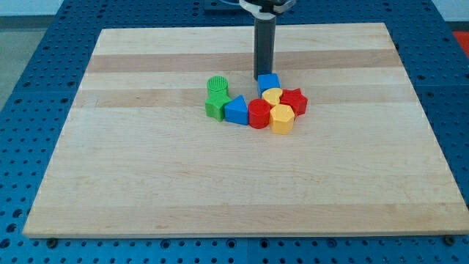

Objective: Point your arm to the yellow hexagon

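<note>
The yellow hexagon (282,119) stands at the lower right of a tight cluster of blocks near the board's middle. My tip (262,77) is at the cluster's top edge, just behind the blue cube (269,83), with a yellow block (272,96) between that cube and the hexagon. The tip is apart from the hexagon, up and to the left of it. A red star (294,100) touches the hexagon's upper right. A red cylinder (259,114) touches its left.
A blue triangle (237,110) lies left of the red cylinder. A green block (215,105) and a green ribbed cylinder (218,86) stand at the cluster's left. The wooden board (146,176) rests on a blue perforated table (29,59).
</note>
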Robot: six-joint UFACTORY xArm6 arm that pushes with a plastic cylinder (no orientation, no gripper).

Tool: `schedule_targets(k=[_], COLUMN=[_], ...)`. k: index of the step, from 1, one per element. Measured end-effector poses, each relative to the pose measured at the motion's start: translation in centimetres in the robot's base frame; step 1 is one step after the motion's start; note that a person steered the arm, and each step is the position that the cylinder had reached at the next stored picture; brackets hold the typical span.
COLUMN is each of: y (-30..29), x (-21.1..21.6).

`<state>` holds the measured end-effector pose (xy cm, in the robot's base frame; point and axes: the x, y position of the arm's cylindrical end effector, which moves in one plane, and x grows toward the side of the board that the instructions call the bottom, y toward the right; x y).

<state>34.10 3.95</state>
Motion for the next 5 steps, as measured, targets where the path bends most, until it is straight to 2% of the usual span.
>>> schedule_targets(k=[4,5], y=[4.5,8.1], x=[-0.2,-0.3])
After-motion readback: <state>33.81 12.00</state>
